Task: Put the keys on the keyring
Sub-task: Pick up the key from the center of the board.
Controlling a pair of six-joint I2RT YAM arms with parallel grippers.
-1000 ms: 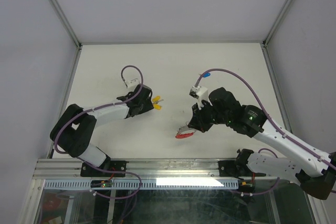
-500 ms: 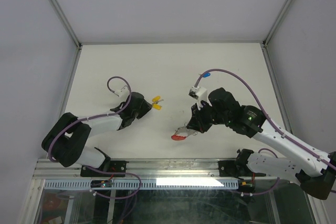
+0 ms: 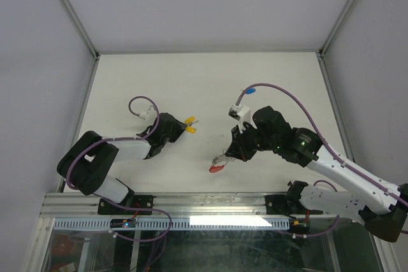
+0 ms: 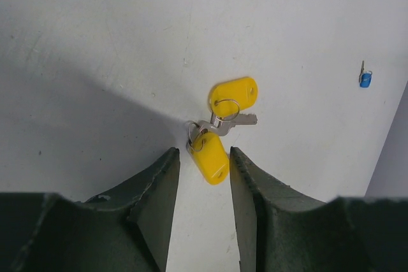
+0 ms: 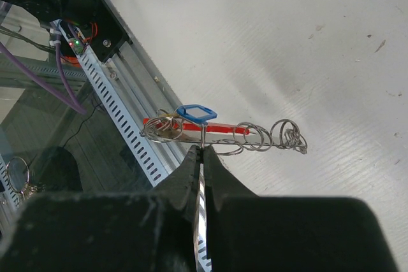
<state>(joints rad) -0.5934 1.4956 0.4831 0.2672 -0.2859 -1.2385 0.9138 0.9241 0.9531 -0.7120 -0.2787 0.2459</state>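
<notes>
Our left gripper [image 4: 204,154] eased back, jaws apart astride 1 yellow cap [image 4: 211,158], the best hold on light, slippery keys [image 4: 233,95]; right gripper [image 5: 203,152] clamps limp keyring [image 5: 258,134].

- Left arm [image 3: 124,150] and right arm [image 3: 347,171]: white links, black joint housings.
- A purple cable [image 3: 141,102] loops along each arm.
- Small green light [image 3: 304,139] on the right arm.
- Left gripper [image 4: 203,154]: dark, rough-edged fingers [image 4: 156,189].

Left jaws apart; right seemingly closed.
</notes>
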